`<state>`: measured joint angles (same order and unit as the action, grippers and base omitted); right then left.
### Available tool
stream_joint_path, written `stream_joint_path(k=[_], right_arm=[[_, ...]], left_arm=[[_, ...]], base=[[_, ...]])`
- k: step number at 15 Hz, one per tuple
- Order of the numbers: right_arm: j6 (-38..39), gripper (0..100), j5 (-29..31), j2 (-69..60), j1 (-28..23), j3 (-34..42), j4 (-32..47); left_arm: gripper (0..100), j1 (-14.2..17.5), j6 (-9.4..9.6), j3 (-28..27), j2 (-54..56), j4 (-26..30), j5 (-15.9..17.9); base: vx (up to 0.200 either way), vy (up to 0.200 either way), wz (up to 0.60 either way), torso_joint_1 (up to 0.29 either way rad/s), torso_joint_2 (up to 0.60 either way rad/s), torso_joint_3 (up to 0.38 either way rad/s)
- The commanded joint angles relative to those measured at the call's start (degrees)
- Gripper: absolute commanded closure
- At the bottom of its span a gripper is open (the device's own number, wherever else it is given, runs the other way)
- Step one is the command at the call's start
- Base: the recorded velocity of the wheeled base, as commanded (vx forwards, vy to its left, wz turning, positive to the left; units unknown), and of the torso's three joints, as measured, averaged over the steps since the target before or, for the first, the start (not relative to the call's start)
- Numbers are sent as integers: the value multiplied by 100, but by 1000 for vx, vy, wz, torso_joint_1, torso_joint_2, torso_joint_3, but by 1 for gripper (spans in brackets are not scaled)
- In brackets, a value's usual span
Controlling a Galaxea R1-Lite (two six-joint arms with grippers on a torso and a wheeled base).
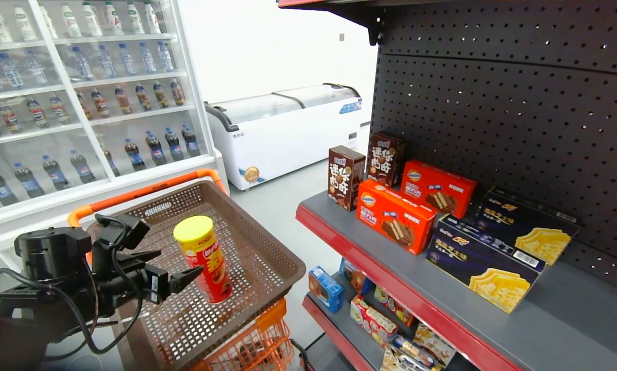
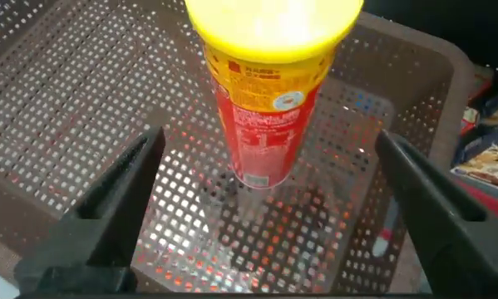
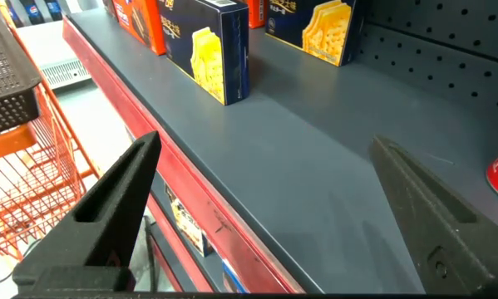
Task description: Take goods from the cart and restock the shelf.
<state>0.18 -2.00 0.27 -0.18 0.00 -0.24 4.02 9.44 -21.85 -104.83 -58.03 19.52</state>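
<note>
A red chip can with a yellow lid (image 1: 204,257) stands upright in the brown mesh basket (image 1: 267,257) on top of the cart. My left gripper (image 1: 180,263) is open just to the can's left, at mid height. In the left wrist view the can (image 2: 269,100) stands ahead between the two black fingers (image 2: 115,208), untouched. My right gripper (image 3: 265,145) is open over a bare stretch of the grey shelf board (image 3: 315,183), holding nothing. The shelf (image 1: 571,319) with its red front edge is at the right.
Brown boxes (image 1: 345,176), orange boxes (image 1: 396,216) and dark blue boxes (image 1: 486,263) stand on the shelf before a black pegboard (image 1: 519,103). More goods lie on the lower shelf (image 1: 370,319). The cart's orange handle (image 1: 149,190) and lower wire basket (image 1: 252,345) are near. A drinks fridge (image 1: 82,103) and a chest freezer (image 1: 288,129) stand behind.
</note>
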Motion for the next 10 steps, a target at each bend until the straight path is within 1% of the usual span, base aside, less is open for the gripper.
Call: stream_joint_path(k=[1, 4, 6, 7, 9, 10], right_arm=[[-1, 0, -2, 0, 1, 0, -2], [-1, 0, -2, 0, 1, 0, -2], [-1, 0, -2, 0, 1, 0, -2], [-1, 0, -2, 0, 1, 0, -2], [-1, 0, -2, 0, 1, 0, -2], [-1, 0, -2, 0, 1, 0, -2]], left_arm=[[0, -16, 14, -57, -592, -209, -1], [0, -139, 23, -232, -1013, -314, -1], [0, -244, 23, -426, -1303, -657, -1], [0, -262, 23, -496, -1374, -719, -1], [0, -314, 23, -689, -1470, -675, -18], [0, -323, 23, -698, -1470, -666, -18]], base=[[0, 0, 0, 0, 0, 0], [0, 0, 0, 0, 0, 0], [0, 0, 0, 0, 0, 0], [0, 0, 0, 0, 0, 0], [0, 0, 0, 0, 0, 0], [0, 0, 0, 0, 0, 0]])
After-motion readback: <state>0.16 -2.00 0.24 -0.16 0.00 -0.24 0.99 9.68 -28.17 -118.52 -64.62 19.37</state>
